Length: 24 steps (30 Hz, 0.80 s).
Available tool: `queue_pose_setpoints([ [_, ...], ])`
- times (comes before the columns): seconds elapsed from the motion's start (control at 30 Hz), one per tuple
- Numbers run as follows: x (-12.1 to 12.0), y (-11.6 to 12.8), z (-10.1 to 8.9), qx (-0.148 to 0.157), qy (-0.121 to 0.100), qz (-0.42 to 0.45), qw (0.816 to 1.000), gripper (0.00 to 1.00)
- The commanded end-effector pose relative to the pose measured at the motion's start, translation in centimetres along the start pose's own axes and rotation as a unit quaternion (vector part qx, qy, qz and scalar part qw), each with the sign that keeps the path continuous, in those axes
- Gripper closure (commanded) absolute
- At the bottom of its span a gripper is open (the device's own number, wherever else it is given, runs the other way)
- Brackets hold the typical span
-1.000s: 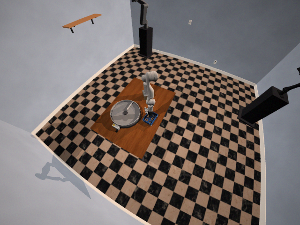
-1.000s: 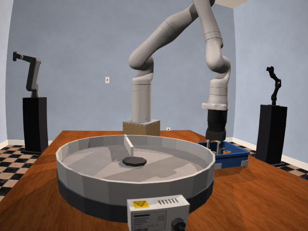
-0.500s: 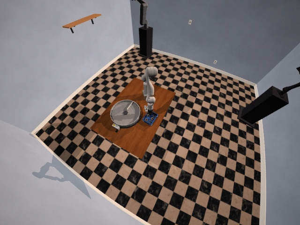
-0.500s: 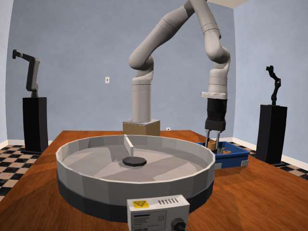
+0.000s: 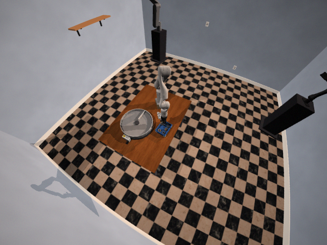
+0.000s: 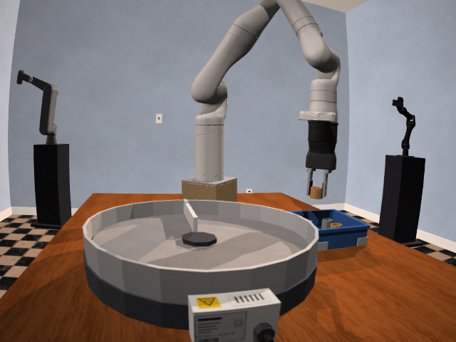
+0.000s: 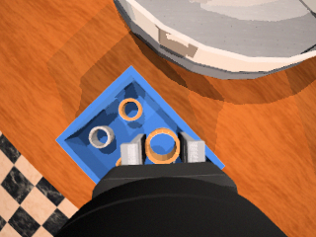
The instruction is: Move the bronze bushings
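Observation:
My gripper [image 6: 316, 192] is shut on a bronze bushing [image 6: 315, 192] and holds it upright in the air above the blue crate [image 6: 334, 229]. In the wrist view the held bushing [image 7: 162, 146] sits between the two fingers, over the crate [image 7: 125, 128]. Inside the crate stand another bronze bushing [image 7: 130, 110] and a steel bushing [image 7: 101, 137]; both also show in the exterior view, bronze [image 6: 335, 224] and steel [image 6: 326, 222]. The grey turntable [image 6: 200, 244] stands left of the crate, with a dark hub [image 6: 199, 239] at the middle of its disc and a raised rim around it.
A white divider fin [image 6: 190, 214] runs from the turntable's rim toward the hub. A control box [image 6: 234, 314] sits at the turntable's front. The arm's base block [image 6: 209, 188] is behind the turntable. The wooden table [image 5: 146, 126] edge lies just right of the crate.

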State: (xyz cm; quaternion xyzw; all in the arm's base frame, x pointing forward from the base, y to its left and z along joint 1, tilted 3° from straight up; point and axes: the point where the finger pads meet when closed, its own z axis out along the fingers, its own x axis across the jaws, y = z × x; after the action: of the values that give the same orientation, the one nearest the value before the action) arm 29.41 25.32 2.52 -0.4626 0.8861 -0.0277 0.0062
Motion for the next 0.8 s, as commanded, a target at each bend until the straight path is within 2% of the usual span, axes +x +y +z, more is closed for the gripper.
queue_pose_setpoints([
  [0.0,-0.46,0.14,-1.00,0.000,-0.008,-0.002,1.000,1.00],
  [0.2,-0.45,0.14,-1.67,0.000,-0.008,-0.002,1.000,1.00],
  [0.77,-0.45,0.14,-1.70,0.000,-0.008,-0.002,1.000,1.00],
])
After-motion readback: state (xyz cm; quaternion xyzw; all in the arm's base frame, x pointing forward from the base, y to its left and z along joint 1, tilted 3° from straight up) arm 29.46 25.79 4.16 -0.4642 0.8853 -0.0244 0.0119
